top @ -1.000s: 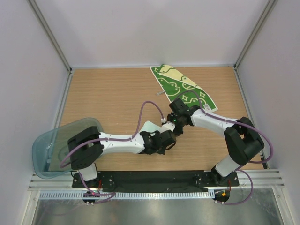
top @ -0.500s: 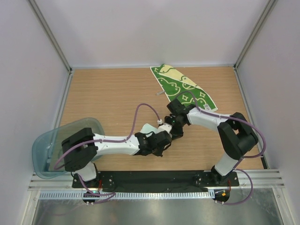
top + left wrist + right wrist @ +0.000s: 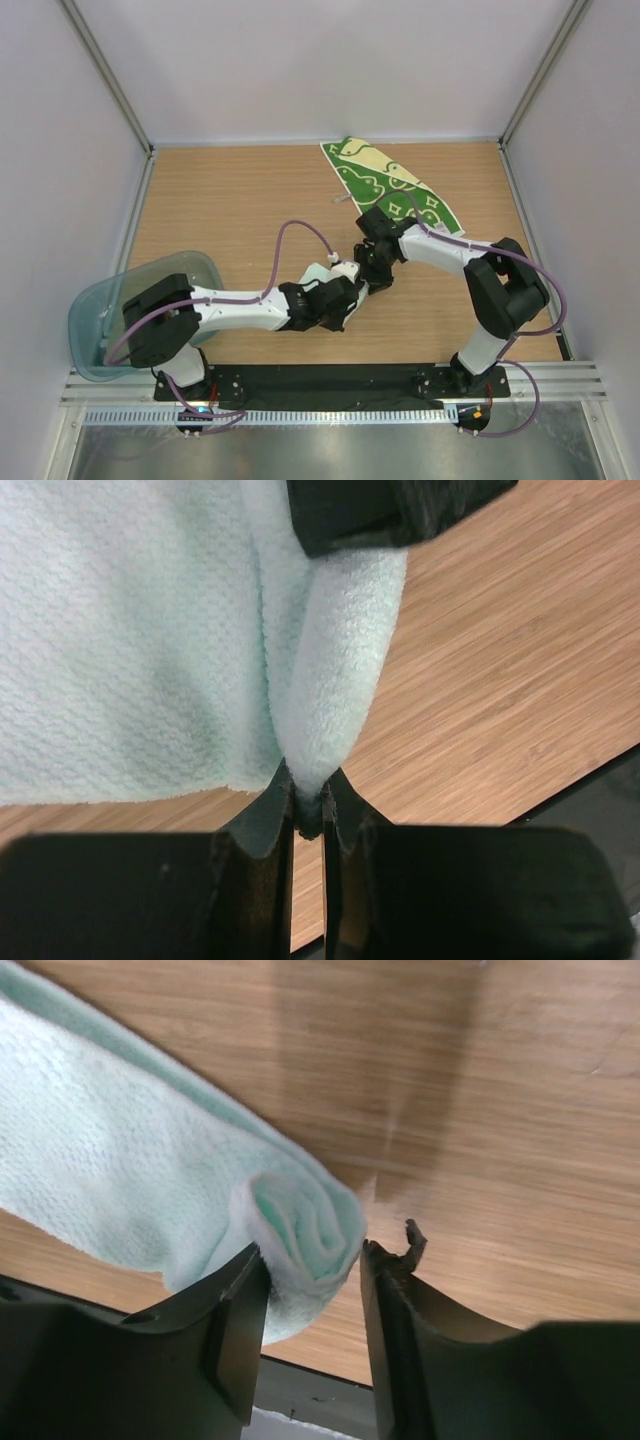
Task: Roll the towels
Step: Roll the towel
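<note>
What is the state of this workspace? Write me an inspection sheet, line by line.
Surface: wooden table.
Job's things: mint towel partly rolled at centre; green towel spread flat near the far edge.
Clutter: plastic bin at the near left corner.
Grippers: left gripper shut on the mint towel's fold; right gripper astride its rolled end, grip unclear.
Cables: purple cables loop along both arms.
Surroundings: white walls; metal rail in front.

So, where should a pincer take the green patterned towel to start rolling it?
The green towel lies flat and spread on the table, so probably pinch a corner of its far short edge, coming from above; only the thin edge offers a hold.
</note>
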